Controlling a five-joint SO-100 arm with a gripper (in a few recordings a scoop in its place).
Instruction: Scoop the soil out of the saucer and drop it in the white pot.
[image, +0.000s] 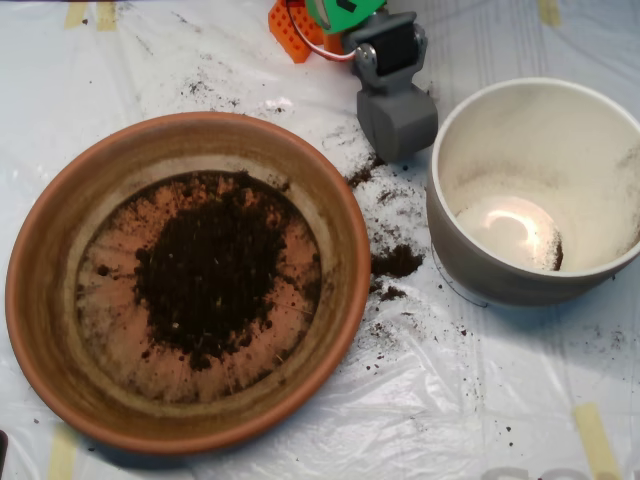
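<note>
The terracotta saucer (60, 300) fills the left half of the overhead view, with a dark heap of soil (210, 270) in its middle. At the right stands the white pot (470, 270), almost bare inside apart from a small dark smear of soil near its right wall. My grey scoop (397, 120) hangs at the top centre, between the saucer's far rim and the pot's left rim, above the table. It looks shut, and I see no soil on its outside.
Spilled soil crumbs (397, 262) lie on the white plastic sheet (480, 400) between saucer and pot. The orange and green arm parts (300, 25) sit at the top edge. Yellow tape strips (595, 435) hold the sheet down.
</note>
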